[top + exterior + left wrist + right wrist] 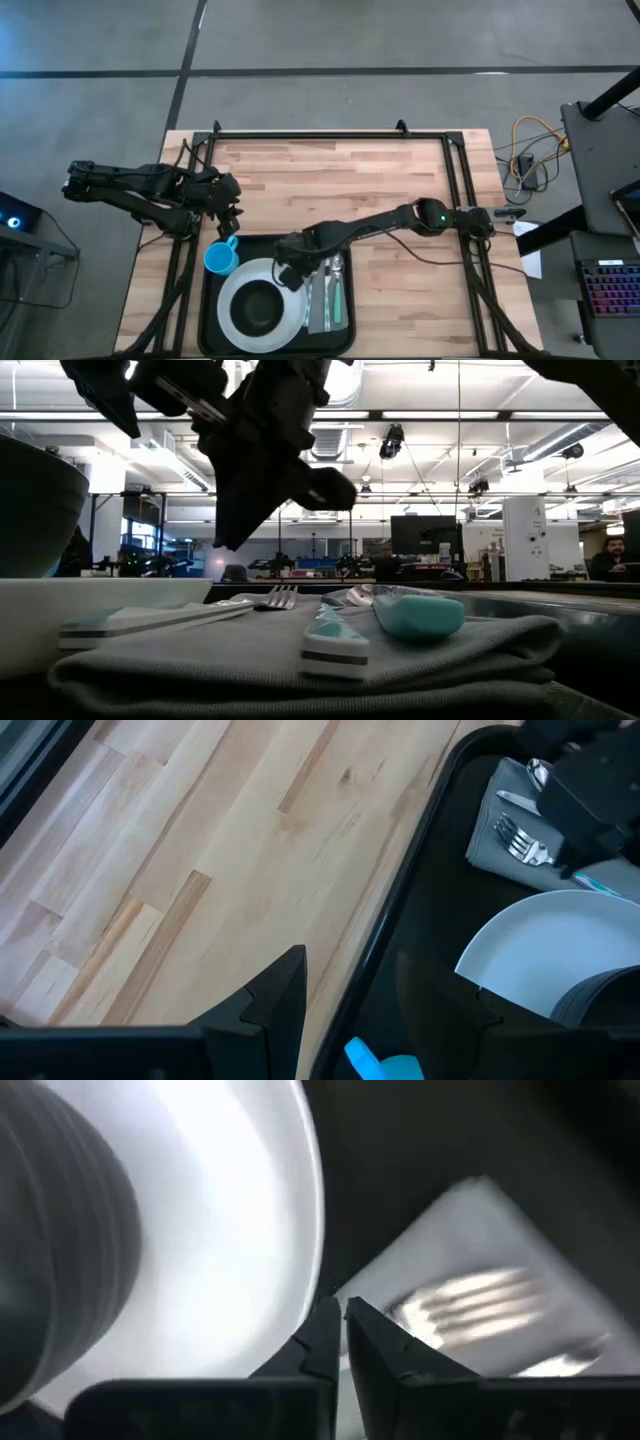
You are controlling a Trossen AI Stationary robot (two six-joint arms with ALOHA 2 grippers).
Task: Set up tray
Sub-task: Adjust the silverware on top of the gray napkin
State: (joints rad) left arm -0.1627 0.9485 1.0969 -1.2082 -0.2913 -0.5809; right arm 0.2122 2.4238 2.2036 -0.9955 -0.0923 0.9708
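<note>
The black tray (205, 300) lies at the table's near edge. On it stands a white plate (235, 312) carrying a dark bowl (258, 308). A blue cup (222, 260) stands in its far left corner. A grey napkin (322, 318) with a fork (520, 838) and teal-handled cutlery (337, 290) lies right of the plate. My left gripper (232, 225) hangs open just beyond the cup, whose blue handle (372, 1062) shows between the fingers (285, 985). My right gripper (290, 272) is shut (343, 1330), hovering over the gap between plate rim (312, 1210) and napkin (480, 1210).
Bare wooden tabletop (350, 180) stretches beyond and to the right of the tray. A black frame (330, 134) runs along the far edge and both sides of the table. In the low view, people and workshop gear show in the room behind.
</note>
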